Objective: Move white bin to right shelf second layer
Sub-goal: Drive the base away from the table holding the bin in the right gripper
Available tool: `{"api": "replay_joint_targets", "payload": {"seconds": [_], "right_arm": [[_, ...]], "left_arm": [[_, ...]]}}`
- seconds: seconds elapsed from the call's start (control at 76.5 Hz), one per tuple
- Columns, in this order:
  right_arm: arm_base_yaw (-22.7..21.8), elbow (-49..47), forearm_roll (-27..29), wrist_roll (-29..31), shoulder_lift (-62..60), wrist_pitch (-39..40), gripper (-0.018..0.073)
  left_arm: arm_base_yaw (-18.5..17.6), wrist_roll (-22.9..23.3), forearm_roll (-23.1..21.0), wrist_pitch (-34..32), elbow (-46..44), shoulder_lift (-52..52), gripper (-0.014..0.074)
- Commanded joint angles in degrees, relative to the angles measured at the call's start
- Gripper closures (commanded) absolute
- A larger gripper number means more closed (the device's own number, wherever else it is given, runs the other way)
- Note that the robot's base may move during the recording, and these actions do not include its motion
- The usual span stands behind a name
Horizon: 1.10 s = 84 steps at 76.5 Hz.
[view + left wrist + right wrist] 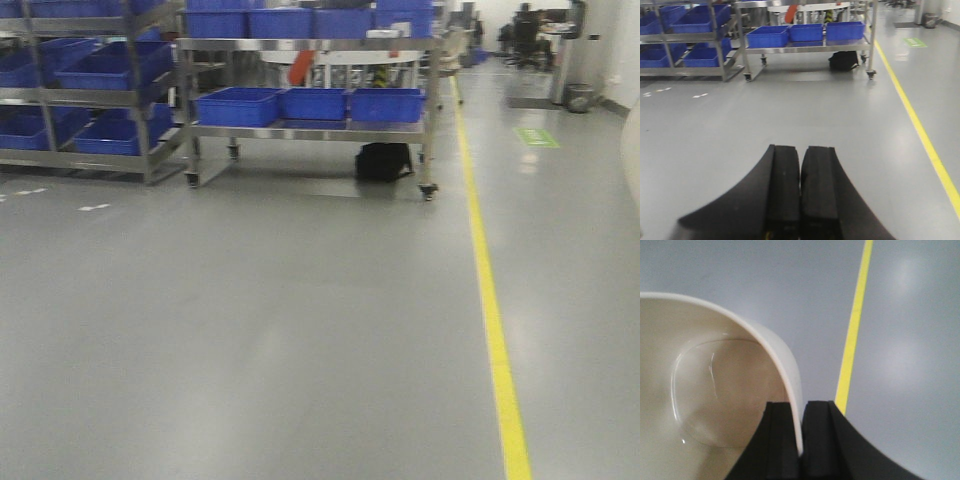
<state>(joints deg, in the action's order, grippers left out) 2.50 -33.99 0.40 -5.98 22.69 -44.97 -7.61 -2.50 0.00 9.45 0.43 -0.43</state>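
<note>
- Two steel racks stand at the far side of the grey floor [250,330]: a tiered rack [90,160] at far left and a wheeled trolley [310,128] just right of it. Both carry blue crates [238,105], and a black bag [383,160] sits under the trolley. No roller-railed tier shows, so I cannot tell where the right shelf second layer lies.
- The left gripper [801,150] hangs over bare floor, its jaws pressed together with nothing between them.
- The white bin [715,385] shows in the right wrist view and at the right edge of the front view. It is empty and appears to be carried clear of the floor at the near right.
- The right gripper [801,407] pinches the bin's thin wall at the rim, one jaw inside and one outside.
- A yellow line [855,330] runs along the floor just right of the bin.
- Handling, as a judgement: the empty bin should be light and fairly stiff, but its glossy plastic looks slippery. A one-sided rim pinch could let it swing or slide, so a deep bite on the wall and slow travel seem wise.
</note>
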Motion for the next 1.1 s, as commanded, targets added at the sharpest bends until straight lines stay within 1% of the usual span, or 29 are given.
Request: {"api": "replay_joint_targets", "payload": {"seconds": [0.0,1.085], "right_arm": [[-0.5,-1.7,0.1,-0.2,0.5,5.3,0.0519],[-0.5,-1.7,0.1,-0.2,0.5,5.3,0.0519]], "left_arm": [[-0.2,0.3,0.0,-5.0,2.1,-0.8,0.0512],[-0.2,0.3,0.0,-5.0,2.1,-0.8,0.0512]]}}
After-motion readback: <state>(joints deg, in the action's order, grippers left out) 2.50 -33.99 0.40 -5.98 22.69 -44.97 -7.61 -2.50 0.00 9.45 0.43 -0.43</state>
